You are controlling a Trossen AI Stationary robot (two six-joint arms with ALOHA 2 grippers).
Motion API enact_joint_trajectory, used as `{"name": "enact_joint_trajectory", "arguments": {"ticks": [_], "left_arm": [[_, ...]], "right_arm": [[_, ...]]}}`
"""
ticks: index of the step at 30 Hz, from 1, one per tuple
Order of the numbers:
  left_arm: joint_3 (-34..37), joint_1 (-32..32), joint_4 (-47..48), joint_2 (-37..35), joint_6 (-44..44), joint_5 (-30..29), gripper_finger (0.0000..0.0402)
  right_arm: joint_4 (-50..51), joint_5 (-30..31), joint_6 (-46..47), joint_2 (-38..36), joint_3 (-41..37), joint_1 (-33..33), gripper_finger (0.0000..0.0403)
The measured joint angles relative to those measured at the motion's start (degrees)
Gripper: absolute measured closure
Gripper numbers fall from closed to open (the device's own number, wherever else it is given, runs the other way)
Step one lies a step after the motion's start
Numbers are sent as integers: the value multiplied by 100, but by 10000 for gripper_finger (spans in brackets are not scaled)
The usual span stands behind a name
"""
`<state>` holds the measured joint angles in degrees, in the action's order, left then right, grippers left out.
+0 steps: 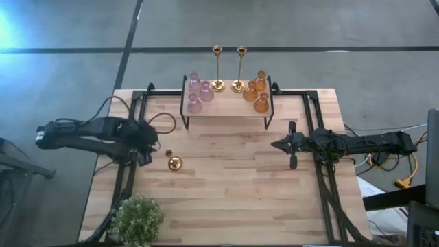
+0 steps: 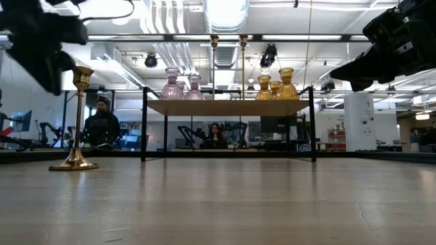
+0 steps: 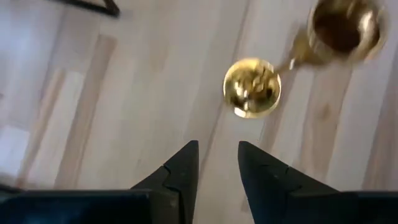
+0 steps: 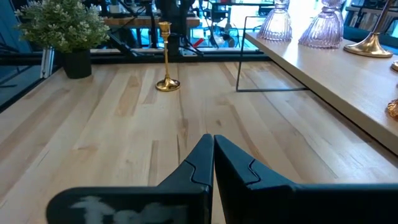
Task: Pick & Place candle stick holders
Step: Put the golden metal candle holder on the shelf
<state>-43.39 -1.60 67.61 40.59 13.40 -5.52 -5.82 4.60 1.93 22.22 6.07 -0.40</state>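
A gold candle stick holder (image 1: 173,162) is standing upright on the left part of the wooden table (image 1: 233,199), with bare board all around its base. The left gripper (image 1: 148,145) is hovering above it, just to its left in the high view; its fingers (image 3: 180,168) are standing apart with a narrow gap and nothing between them, the holder's cup just beyond their tips.

The other eight holders are sitting on the raised shelf (image 1: 226,110) at the table's far edge: three pink glass holders (image 1: 197,92) on its left end, three amber glass holders (image 1: 257,91) on its right end, and two tall gold holders (image 1: 228,68) between them at the far rim.

The right gripper (image 1: 277,145) is waiting over the right half of the table, near the shelf's right leg, its fingers (image 4: 199,163) pressed together and holding nothing.

A wide stretch of clear board is lying between the two arms and toward the near edge. A leafy plant (image 1: 136,218) is occupying the near left corner.
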Motion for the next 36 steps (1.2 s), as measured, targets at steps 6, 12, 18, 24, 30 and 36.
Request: {"name": "enact_joint_trajectory", "arguments": {"ticks": [6, 12, 18, 24, 30, 36], "left_arm": [[424, 272, 89, -73, -266, 190, 285], [558, 470, -138, 116, -533, 345, 285], [419, 551, -458, 522, 274, 381, 285], [426, 980, -1160, 626, 1398, -290, 285], [442, 1743, -1122, 615, 2249, -920, 285], [781, 2507, -1204, 642, 3206, -1423, 285]], "right_arm": [[0, 0, 0, 0, 0, 0, 394], [0, 2, -1, 0, 2, 0, 394], [0, 2, -2, 0, 2, 0, 394], [0, -4, -1, 0, 2, 0, 394], [0, -6, 0, 0, 2, 0, 394], [0, -4, -1, 0, 2, 0, 394]]}}
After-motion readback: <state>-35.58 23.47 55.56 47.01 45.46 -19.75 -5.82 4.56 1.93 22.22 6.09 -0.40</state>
